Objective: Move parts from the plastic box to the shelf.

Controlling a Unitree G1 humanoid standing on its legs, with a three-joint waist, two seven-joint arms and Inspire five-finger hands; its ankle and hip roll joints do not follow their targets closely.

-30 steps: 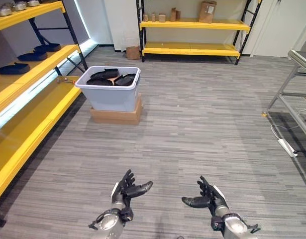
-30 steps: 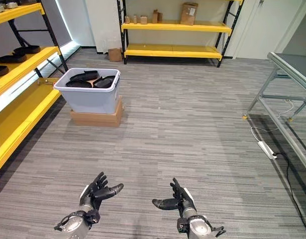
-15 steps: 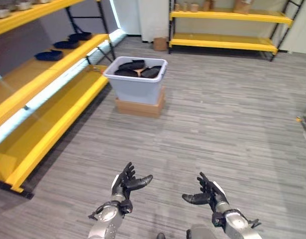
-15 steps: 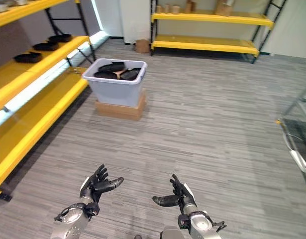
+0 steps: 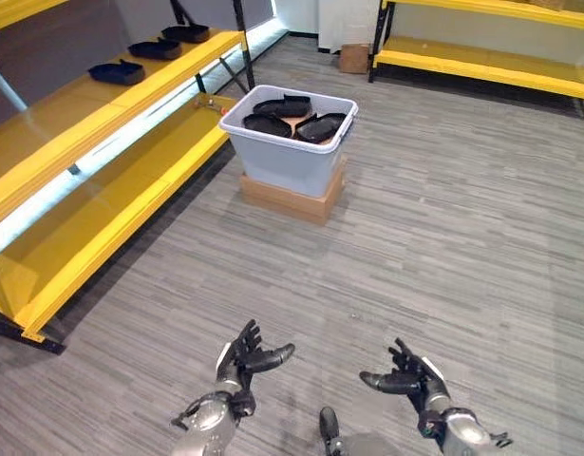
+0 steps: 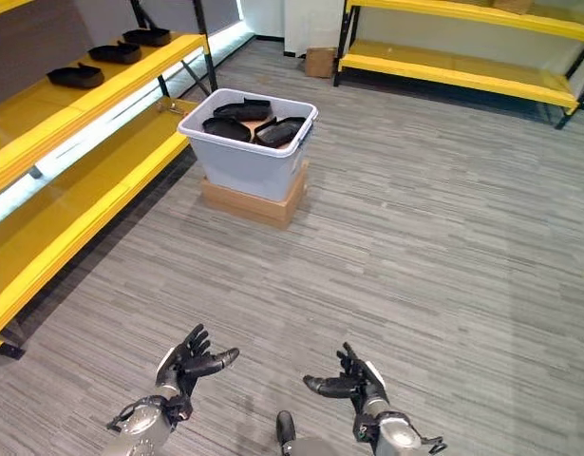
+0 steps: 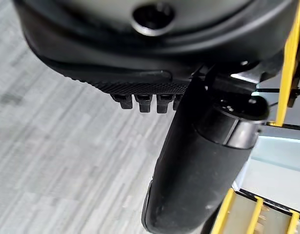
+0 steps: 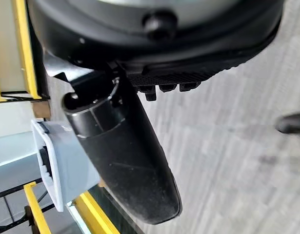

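From left to right I note the yellow shelf (image 5: pixel 102 123), my left hand, the grey plastic box (image 5: pixel 290 161) of black parts (image 5: pixel 301 119) on its cardboard carton (image 5: pixel 293 198), then my right hand (image 5: pixel 413 380), fingers spread wide, empty.

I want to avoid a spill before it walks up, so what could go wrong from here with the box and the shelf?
The plastic box sits raised on a cardboard box rather than on the floor, so a hard reach might shift or tip it. The black parts lie close side by side, so lifting one could drag another. The box stands close beside the yellow shelf, so the left hand may have little room there. The right hand is open too.
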